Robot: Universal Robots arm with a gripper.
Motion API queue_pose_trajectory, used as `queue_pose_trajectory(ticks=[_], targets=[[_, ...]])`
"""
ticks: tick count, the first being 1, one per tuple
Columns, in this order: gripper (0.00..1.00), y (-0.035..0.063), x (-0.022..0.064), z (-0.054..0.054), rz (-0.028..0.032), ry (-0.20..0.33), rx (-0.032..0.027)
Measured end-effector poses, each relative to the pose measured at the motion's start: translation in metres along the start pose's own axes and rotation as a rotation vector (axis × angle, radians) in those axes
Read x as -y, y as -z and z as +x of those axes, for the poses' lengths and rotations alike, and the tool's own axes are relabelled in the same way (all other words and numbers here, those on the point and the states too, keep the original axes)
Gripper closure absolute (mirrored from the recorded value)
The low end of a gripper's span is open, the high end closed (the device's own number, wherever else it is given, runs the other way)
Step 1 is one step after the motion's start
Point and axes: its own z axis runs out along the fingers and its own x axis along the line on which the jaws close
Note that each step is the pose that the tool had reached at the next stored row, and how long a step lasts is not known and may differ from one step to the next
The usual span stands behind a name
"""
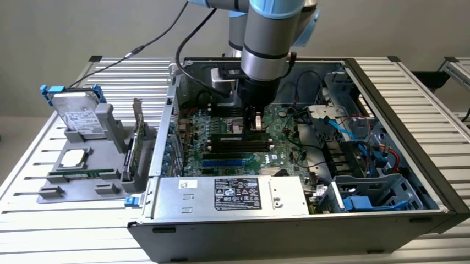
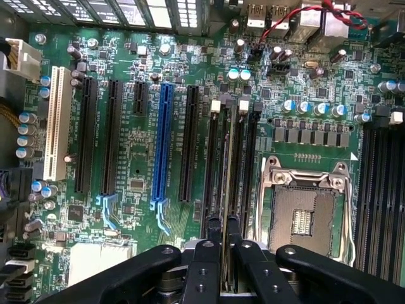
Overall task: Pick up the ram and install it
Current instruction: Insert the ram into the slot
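Alignment of the ram (image 2: 227,161) with its slot is what we judge the work to turn on now. In the wrist view we see the stick edge-on, a thin strip rising from between the gripper (image 2: 225,253) and running straight away from the camera. The two black fingers (image 2: 206,256) are clamped on it, one on each flat face.

Its long axis runs parallel to the black memory slots (image 2: 211,164) just beside it on either side, and to the blue expansion slot (image 2: 162,145) farther off. The open CPU socket (image 2: 304,215) lies on the other side of the stick from the blue slot. So the ram needs no search: it is in the gripper, directly below the wrist, and already turned the way the slots run.

In the exterior view the gripper (image 1: 256,125) stands upright inside the open computer case (image 1: 411,115), low over the green motherboard (image 1: 283,157), just on the far side of the memory slots there. The power supply (image 1: 235,195) is nearer to us. We cannot tell whether the ram's lower edge touches a slot or hangs just above it.
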Motion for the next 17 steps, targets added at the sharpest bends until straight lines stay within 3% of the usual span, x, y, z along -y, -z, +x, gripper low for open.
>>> queue_pose_trajectory(ticks=[17], targets=[[0.87,-0.0052,0.0003,0.0015,-0.0018,-0.002,-0.0287]])
